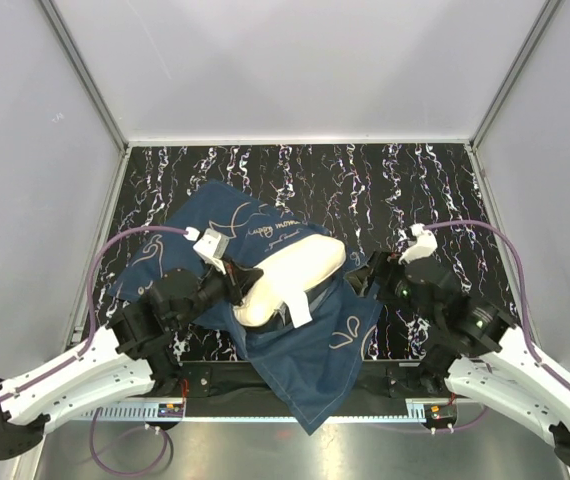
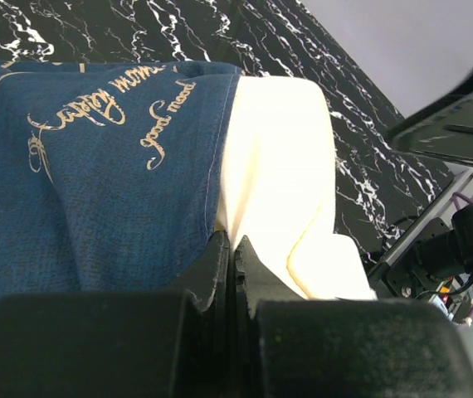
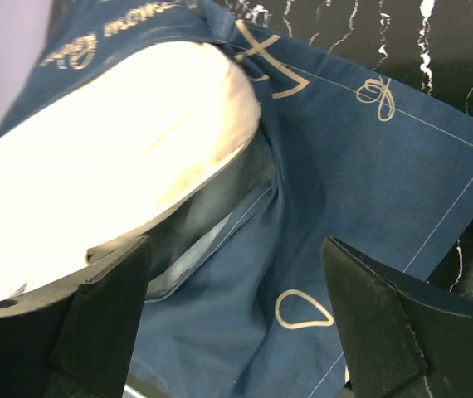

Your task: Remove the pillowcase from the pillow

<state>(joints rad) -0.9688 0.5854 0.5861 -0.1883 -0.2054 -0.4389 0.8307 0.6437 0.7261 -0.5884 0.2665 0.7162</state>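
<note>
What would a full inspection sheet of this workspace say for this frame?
Surface: black white-veined table, partly covered by fabric.
Job's things: navy pillowcase spread out, reaching past the near edge; cream pillow partly out of it.
Clutter: nothing seen.
Grippers: left gripper jaws shut on the pillow beside the pillowcase hem; right gripper jaws open above the pillowcase.
Cables: purple cables, one looping by each arm.
Surroundings: pale grey walls on three sides.

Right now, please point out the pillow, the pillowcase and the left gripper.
pillow (image 1: 300, 265), top external view, exposed cream middle.
pillowcase (image 1: 313, 372), top external view, flap near table edge.
left gripper (image 2: 233, 247), left wrist view, between shut fingertips.
</note>
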